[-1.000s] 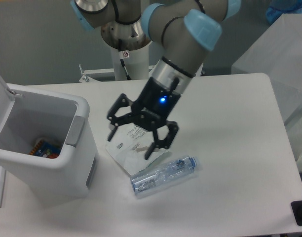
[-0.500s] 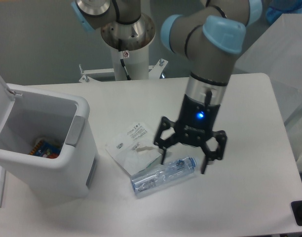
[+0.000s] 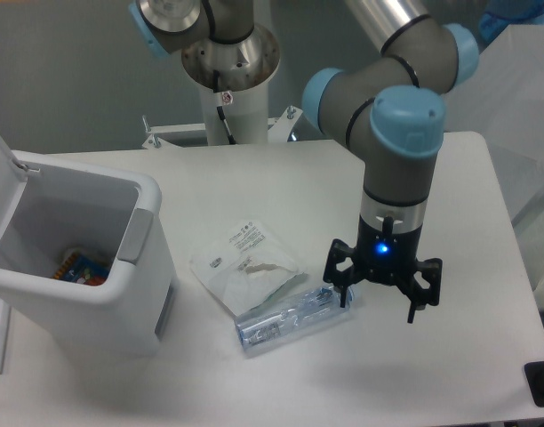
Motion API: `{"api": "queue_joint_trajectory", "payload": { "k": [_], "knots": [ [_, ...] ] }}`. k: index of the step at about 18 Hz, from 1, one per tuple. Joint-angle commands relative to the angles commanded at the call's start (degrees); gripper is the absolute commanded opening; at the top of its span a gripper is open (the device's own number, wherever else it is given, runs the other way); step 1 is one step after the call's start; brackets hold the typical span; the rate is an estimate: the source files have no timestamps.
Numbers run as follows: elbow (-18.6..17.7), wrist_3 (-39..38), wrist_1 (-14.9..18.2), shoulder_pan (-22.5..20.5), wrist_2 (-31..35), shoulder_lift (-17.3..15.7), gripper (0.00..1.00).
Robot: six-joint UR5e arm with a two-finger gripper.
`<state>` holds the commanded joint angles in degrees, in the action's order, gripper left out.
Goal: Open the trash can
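1. Now the hand point(image 3: 380, 295) sits lower right of centre; a second ago it hung at centre frame over the plastic packet point(image 3: 246, 268), and half a second ago it was above the bottle point(image 3: 294, 317).
2. Across those frames the arm point(image 3: 397, 151) has swung from a slant toward the left to a near-vertical stand, its wrist pointing steeply down at the desk point(image 3: 450, 178).
3. The hand's fingers are spread wide and hold nothing; a blue light glows on its body.
4. Its left-hand fingertip point(image 3: 348, 298) appears in the picture at the capped end of the bottle; whether they touch cannot be told. The other fingertip hangs over bare desk, further right.
5. The bin point(image 3: 85, 267) stands at the left edge of the frame, unmoved, its lid point(image 3: 1, 160) already tipped up and back at the far left, so the mouth is open.
6. Inside it, something coloured point(image 3: 79, 269) lies at the bottom.
7. The packet and the bottle lie as before, flat on the desk between the bin and the hand, the bottle overlapping the packet's lower edge.
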<state>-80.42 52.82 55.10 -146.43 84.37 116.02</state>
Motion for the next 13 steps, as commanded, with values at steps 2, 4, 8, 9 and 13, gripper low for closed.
{"api": "queue_joint_trajectory", "payload": {
  "k": [2,4,8,9,13],
  "knots": [
    [0.4,2.4,2.7,0.0,0.5,-0.2,1.0],
    [1.1,7.7,4.7,0.2,2.6,-0.3,1.0],
    [2.1,10.9,7.5,0.3,4.4,0.0,1.0],
    [2.5,11.3,8.0,0.3,5.3,0.1,1.0],
    [2.5,11.6,8.3,0.7,6.2,0.2,1.0]
  ]
}}
